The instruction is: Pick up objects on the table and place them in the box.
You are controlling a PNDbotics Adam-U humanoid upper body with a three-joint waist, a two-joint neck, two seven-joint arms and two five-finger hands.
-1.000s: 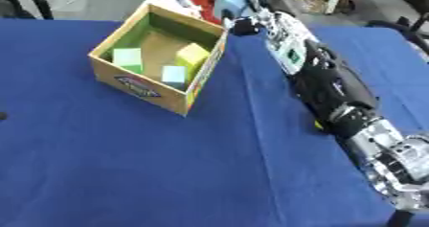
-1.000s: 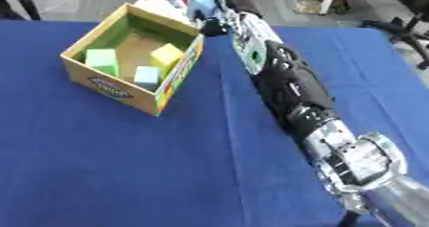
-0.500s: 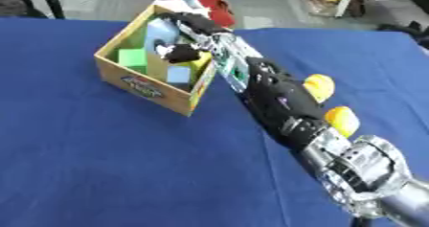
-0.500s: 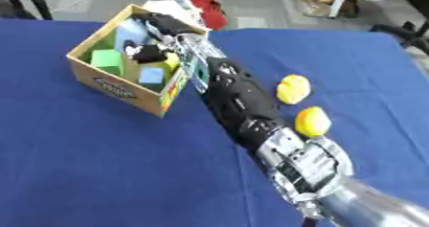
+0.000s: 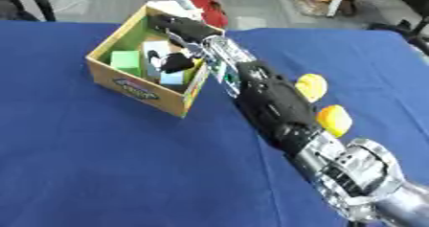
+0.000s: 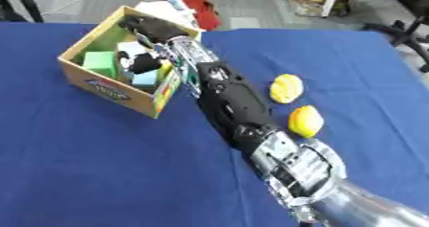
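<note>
Right hand (image 5: pixel 172 61) over open cardboard box (image 5: pixel 138 88), fingers opening; letting go of a pale blue block.
Two yellow objects (image 6: pixel 287 87) remain right on blue surface (image 5: pixel 100 164), awaiting collection.

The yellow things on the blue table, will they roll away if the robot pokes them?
Probably a little. The two yellow objects look rounded like lemons, so a sideways push could make them wobble or roll. The blue cloth might slow them. They look small beside the right hand, which is over the box, so likely light.
</note>
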